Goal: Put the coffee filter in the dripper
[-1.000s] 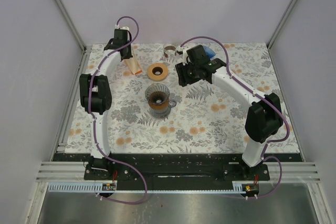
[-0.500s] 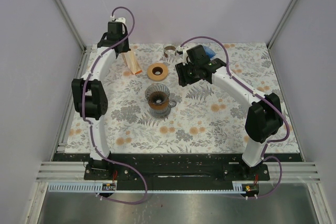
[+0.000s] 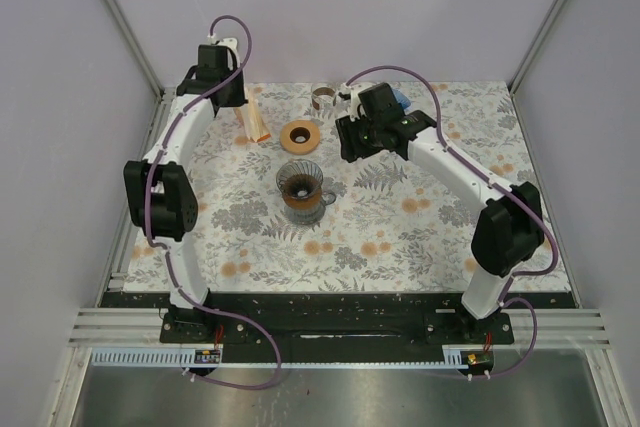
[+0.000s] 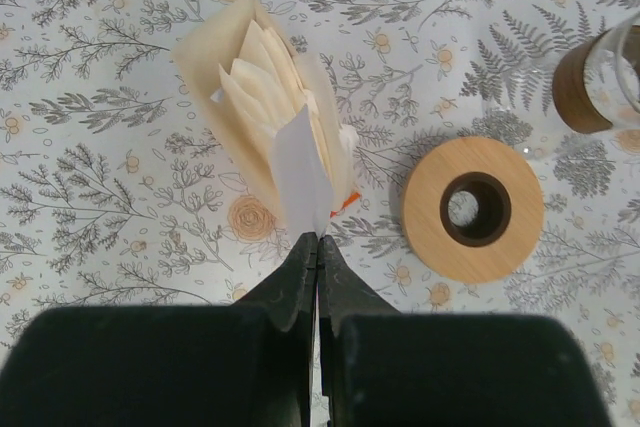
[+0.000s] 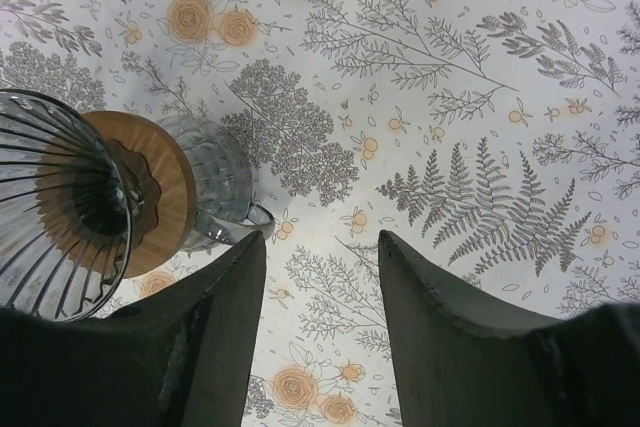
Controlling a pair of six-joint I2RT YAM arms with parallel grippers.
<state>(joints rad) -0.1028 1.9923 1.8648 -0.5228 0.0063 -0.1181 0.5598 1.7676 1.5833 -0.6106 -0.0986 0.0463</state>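
Observation:
The glass dripper (image 3: 300, 190) with a wooden collar stands mid-table; it also shows at the left of the right wrist view (image 5: 70, 202), and no filter shows in it. A cream pack of paper filters (image 3: 253, 123) lies at the back left, fanned open in the left wrist view (image 4: 255, 87). My left gripper (image 4: 318, 239) is shut on the edge of one white filter sheet (image 4: 298, 172) that is clear of the pack; in the top view the left gripper (image 3: 238, 105) is just above the pack. My right gripper (image 5: 320, 242) is open and empty, hovering right of the dripper (image 3: 348, 145).
A wooden ring (image 3: 300, 136) lies between the pack and the dripper, also in the left wrist view (image 4: 472, 209). A small glass cup with a brown band (image 3: 323, 97) stands at the back (image 4: 598, 77). A blue object (image 3: 399, 99) sits behind the right arm.
My left arm has drawn back and to the left, its wrist rising above the filter pack. The right arm has shifted only slightly.

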